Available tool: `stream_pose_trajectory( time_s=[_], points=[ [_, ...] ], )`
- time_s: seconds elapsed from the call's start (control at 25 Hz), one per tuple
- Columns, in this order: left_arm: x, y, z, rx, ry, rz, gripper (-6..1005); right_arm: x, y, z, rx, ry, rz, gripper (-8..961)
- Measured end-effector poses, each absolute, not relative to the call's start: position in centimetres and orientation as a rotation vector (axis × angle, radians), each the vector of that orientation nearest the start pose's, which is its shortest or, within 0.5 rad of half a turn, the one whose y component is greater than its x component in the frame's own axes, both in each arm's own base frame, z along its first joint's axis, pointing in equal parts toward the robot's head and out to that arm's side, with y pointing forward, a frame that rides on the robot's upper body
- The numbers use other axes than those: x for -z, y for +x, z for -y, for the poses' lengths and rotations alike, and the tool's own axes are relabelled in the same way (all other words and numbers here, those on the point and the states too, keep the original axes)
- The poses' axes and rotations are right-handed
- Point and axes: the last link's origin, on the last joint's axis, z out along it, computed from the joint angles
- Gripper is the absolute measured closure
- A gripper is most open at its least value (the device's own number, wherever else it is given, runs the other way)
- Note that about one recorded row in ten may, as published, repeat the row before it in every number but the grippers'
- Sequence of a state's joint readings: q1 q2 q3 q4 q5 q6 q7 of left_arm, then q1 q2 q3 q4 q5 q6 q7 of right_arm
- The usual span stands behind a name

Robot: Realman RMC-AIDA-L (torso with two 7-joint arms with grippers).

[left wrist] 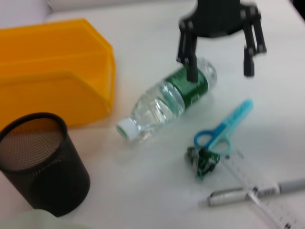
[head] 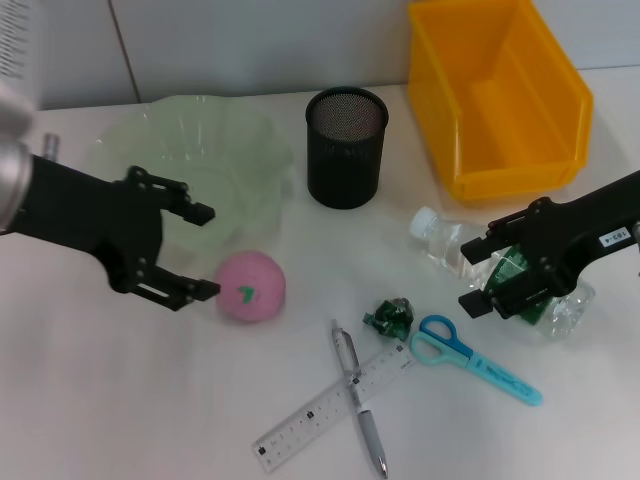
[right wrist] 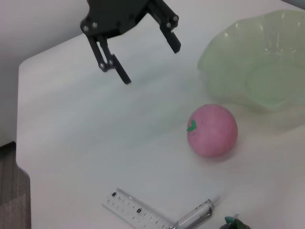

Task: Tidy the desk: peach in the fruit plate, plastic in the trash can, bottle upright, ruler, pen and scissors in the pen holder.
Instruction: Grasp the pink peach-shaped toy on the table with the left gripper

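Nearest lie the ruler (head: 335, 406) and pen (head: 358, 395), crossed on the table (head: 120, 400). Left gripper (head: 195, 252), fingers wide and empty, faces the peach (head: 251, 287) just right of it, beside the plate (head: 190, 160). Right gripper (head: 478, 277), also spread empty, hovers over the fallen bottle (head: 480, 265), which lies slanting near-right to far-left.

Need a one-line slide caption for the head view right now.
Left gripper open beside the peach; right gripper open over the lying bottle.

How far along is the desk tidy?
Nothing done yet. Peach sits beside the fruit plate, open left gripper near it. Open right gripper hovers over the lying bottle. Plastic, ruler, pen, scissors remain on the desk.
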State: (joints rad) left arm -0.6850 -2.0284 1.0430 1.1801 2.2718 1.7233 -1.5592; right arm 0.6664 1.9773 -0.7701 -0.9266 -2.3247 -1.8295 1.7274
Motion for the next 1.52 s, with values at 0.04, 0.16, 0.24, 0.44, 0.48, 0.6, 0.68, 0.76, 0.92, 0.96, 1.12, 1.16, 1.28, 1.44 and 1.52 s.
stream_pose_trajectory(
  time_s=[0.04,0.16,0.24,0.44,0.48,0.6,0.68,0.76,0.92,0.96,1.12,1.16,1.28,1.44,1.52],
  points=[
    [-3.7,-16.8,-36.3,-0.081,-3.036,-0.128,168,-5.7,23.1,-34.6,-0.123,-3.032,-0.642,156],
    [-2.4,-16.2,-36.5,-0.203,-3.039,-0.202,168,-5.6,23.2,-34.6,-0.125,-3.034,-0.658,156],
    [-1.5,-16.0,-36.7,-0.292,-3.037,-0.254,168,-5.6,23.2,-34.7,-0.125,-3.032,-0.667,156],
    [0.2,-15.4,-37.0,-0.404,-3.021,-0.332,168,-5.6,23.3,-34.7,-0.126,-3.028,-0.672,156],
    [0.6,-15.0,-37.1,-0.431,-3.020,-0.358,168,-5.5,23.3,-34.7,-0.125,-3.028,-0.672,156],
    [1.0,-14.8,-37.2,-0.440,-3.018,-0.372,169,-5.6,23.1,-34.9,-0.121,-3.027,-0.662,156],
    [1.3,-14.8,-37.3,-0.445,-3.016,-0.374,169,-5.7,23.0,-35.1,-0.117,-3.029,-0.657,156],
    [1.4,-14.8,-37.4,-0.447,-3.015,-0.375,169,-5.7,23.1,-35.0,-0.112,-3.030,-0.658,156],
    [1.9,-14.9,-37.6,-0.446,-2.998,-0.390,169,-5.7,23.2,-35.1,-0.087,-3.033,-0.661,155],
    [1.9,-14.9,-37.6,-0.446,-2.998,-0.390,169,-5.7,23.1,-35.1,-0.083,-3.034,-0.662,155],
    [2.8,-14.7,-37.6,-0.465,-3.002,-0.410,169,-5.8,23.0,-35.1,-0.080,-3.038,-0.659,155],
    [2.9,-14.7,-37.6,-0.468,-3.003,-0.411,169,-5.8,23.0,-35.2,-0.079,-3.038,-0.659,155],
    [3.4,-14.6,-37.8,-0.483,-3.009,-0.415,169,-5.7,22.9,-35.2,-0.071,-3.046,-0.659,155],
    [4.1,-14.7,-38.3,-0.510,-2.989,-0.426,169,-5.4,22.7,-35.2,-0.051,-3.061,-0.658,155],
    [4.2,-14.7,-38.4,-0.518,-2.979,-0.436,170,-5.2,22.5,-35.3,-0.043,-3.068,-0.658,155]
  ],
)
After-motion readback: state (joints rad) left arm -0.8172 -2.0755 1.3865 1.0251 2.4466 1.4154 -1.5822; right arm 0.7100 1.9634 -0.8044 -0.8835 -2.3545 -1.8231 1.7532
